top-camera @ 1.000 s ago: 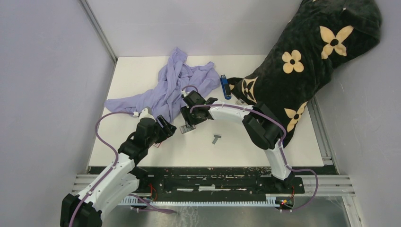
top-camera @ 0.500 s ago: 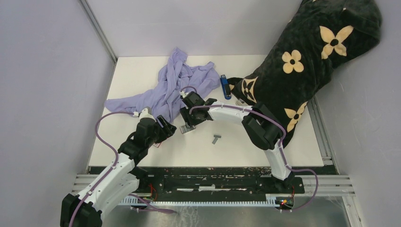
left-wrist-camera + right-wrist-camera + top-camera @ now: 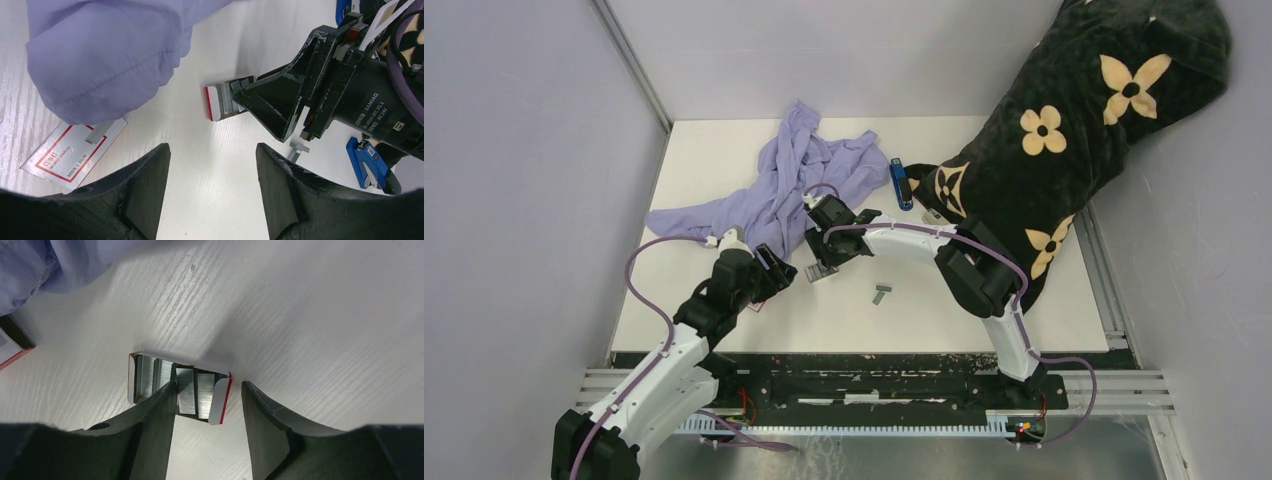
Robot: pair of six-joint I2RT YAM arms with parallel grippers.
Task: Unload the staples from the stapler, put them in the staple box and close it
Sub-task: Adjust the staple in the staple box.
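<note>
Under the half-open, empty right claw [image 3: 208, 386], staples [image 3: 186, 390] run lengthwise toward its wrist; left claw [image 3: 212, 148] gapes empty.

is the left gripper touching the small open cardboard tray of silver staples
Apart: left wrist view shows bare table between left gripper and tray.

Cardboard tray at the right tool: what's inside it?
Ribbed silver staples lie side by side in the open cardboard tray, at least four strips. The right tool covers its near corner, so anything there, or beneath the top strips, is hidden.
</note>
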